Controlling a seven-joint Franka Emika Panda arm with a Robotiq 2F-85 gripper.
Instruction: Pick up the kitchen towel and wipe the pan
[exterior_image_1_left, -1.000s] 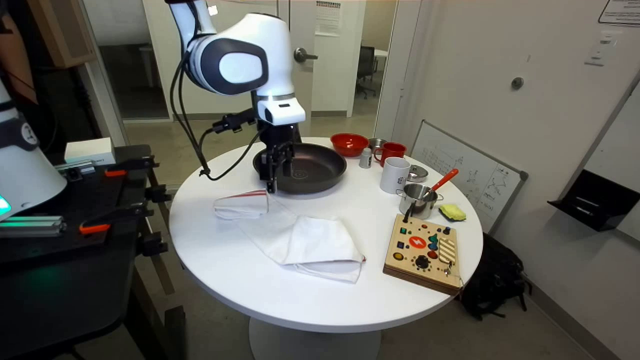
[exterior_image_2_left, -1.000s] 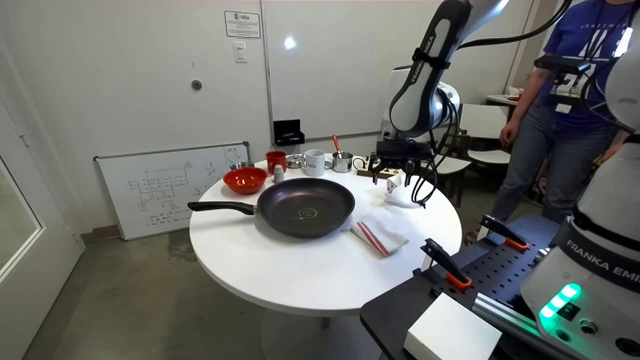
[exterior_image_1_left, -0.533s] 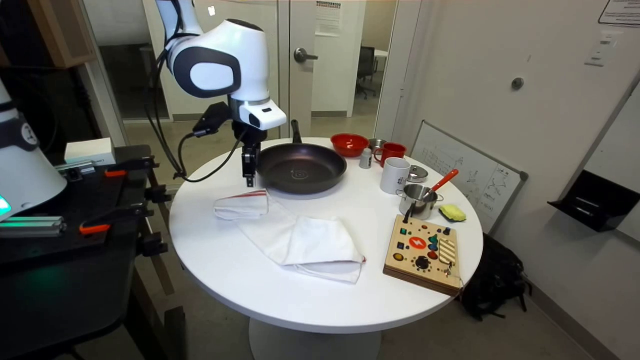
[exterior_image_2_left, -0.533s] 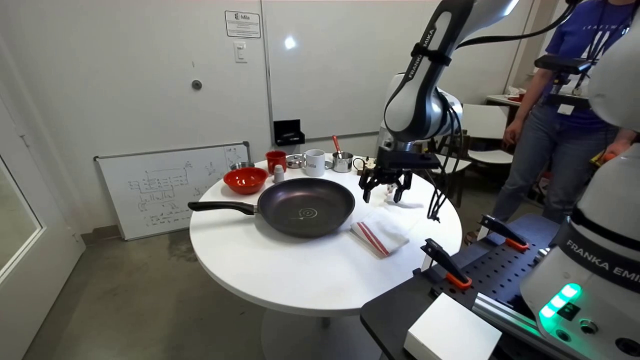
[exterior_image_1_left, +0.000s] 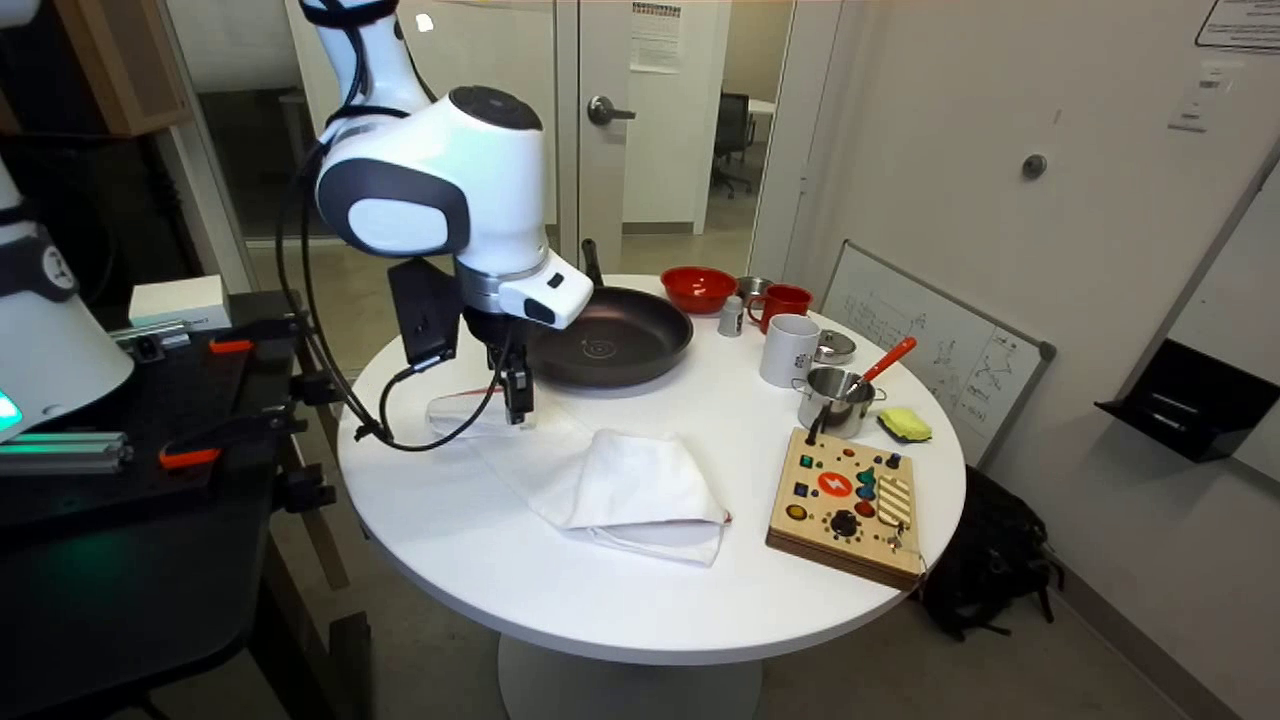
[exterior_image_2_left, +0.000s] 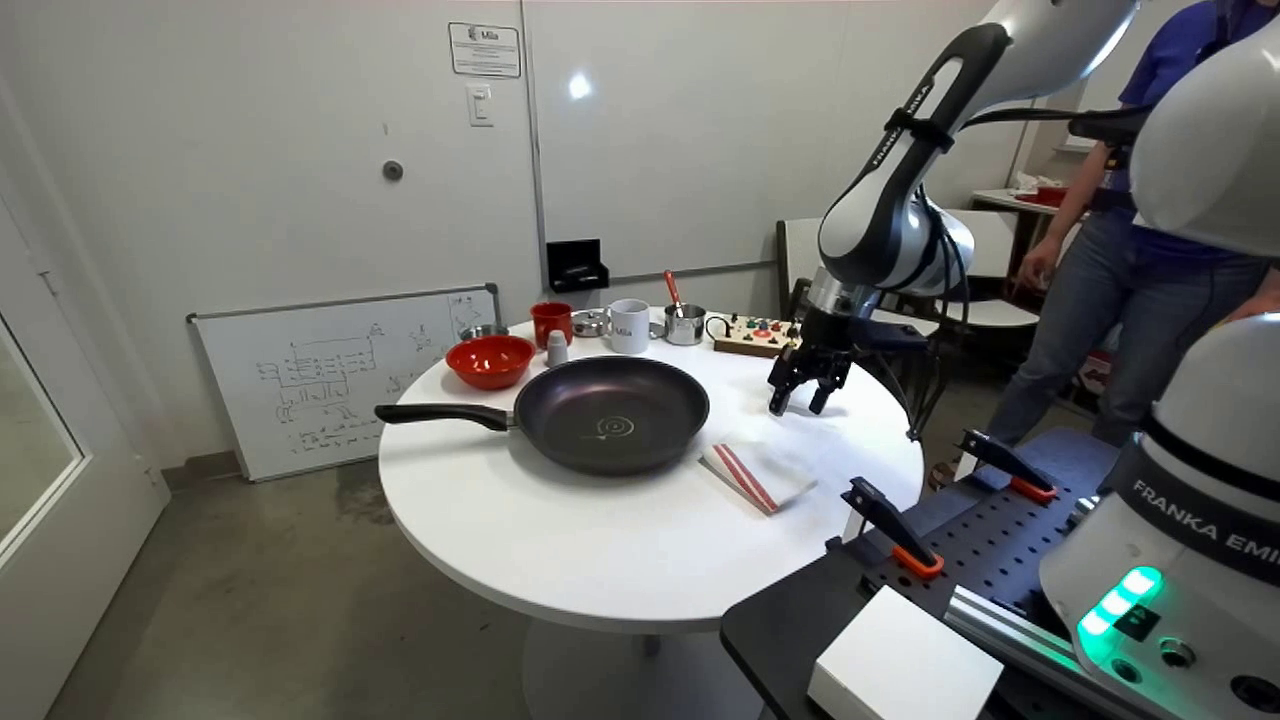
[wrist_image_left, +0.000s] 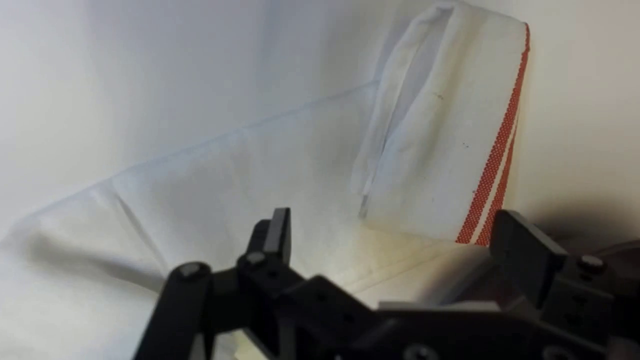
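Beneath your black jaws, you're seeing a white kitchen towel (wrist_image_left: 440, 150) with red stripes (wrist_image_left: 496, 152); beside those jaws, a black pan (exterior_image_2_left: 608, 398) is showing a pale circular mark (exterior_image_2_left: 615, 427).

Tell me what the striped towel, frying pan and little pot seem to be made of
Towel: matte woven cloth, perhaps cotton, given its folds and the weave in its red stripes.
Pan: probably metal with a dark nonstick coating, going by the soft sheen inside.
Pot: shiny metal, likely stainless steel, from its silvery reflections.
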